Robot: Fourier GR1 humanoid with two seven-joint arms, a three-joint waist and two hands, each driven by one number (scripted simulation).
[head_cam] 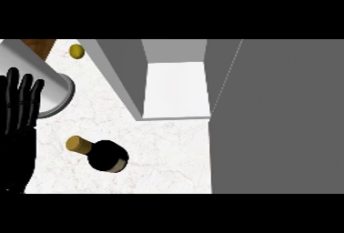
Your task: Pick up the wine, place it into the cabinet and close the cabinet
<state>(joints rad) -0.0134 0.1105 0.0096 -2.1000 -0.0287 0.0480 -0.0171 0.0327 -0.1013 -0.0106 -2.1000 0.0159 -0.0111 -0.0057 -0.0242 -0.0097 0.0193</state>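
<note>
Head view: left hand (20, 98) rested at the left edge, fingers straight and released, holding nothing; right hand was not visible.
Wine (101, 153): stood on the table (168, 154), near the open cabinet (176, 86), untouched.
Advice: grasp the body below the cork (78, 144), keep it upright.

no readable text, no readable labels, no brands, no numbers, no signs anywhere

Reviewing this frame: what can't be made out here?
- Right hand: not in the head view.
- Left hand: palm cut by the left edge.
- Cabinet: upper interior cut by the top edge.
- Wine bottle: seen from above, label mostly hidden.
- Small yellow object: too small to identify.
</note>
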